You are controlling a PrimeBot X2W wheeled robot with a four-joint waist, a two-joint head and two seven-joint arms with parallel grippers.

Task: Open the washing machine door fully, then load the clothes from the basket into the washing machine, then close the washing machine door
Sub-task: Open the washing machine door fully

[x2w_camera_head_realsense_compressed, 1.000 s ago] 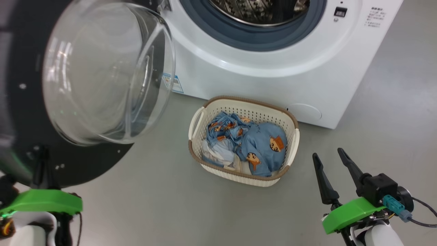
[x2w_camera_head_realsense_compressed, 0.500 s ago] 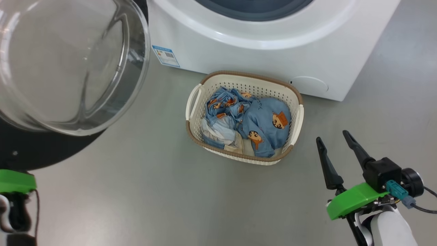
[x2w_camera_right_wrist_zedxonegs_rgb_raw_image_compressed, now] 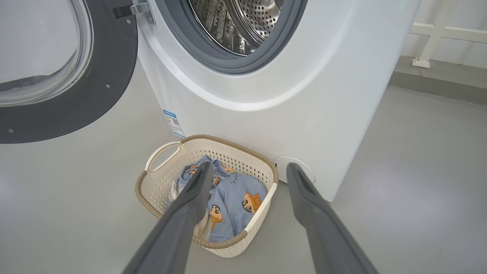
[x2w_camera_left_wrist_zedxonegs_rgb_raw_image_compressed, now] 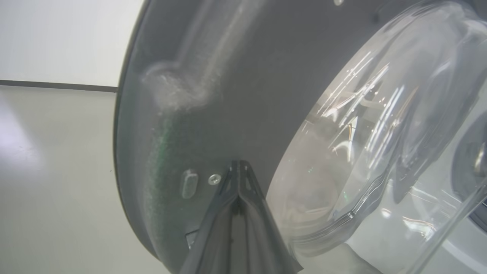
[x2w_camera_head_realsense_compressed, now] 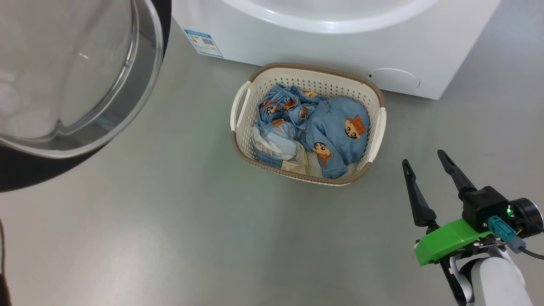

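Sightline drops to the basket [x2w_camera_head_realsense_compressed: 314,66]; door [x2w_camera_head_realsense_compressed: 63,76] stands wide, left end effector [x2w_camera_left_wrist_zedxonegs_rgb_raw_image_compressed: 239,165] pressed together at its rim, right end effector [x2w_camera_head_realsense_compressed: 423,158] spread: loading due.

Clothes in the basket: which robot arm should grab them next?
Probably right. The right claw is open and aimed at the basket holding the clothes. The left claw is shut, its tips by the washing machine door.
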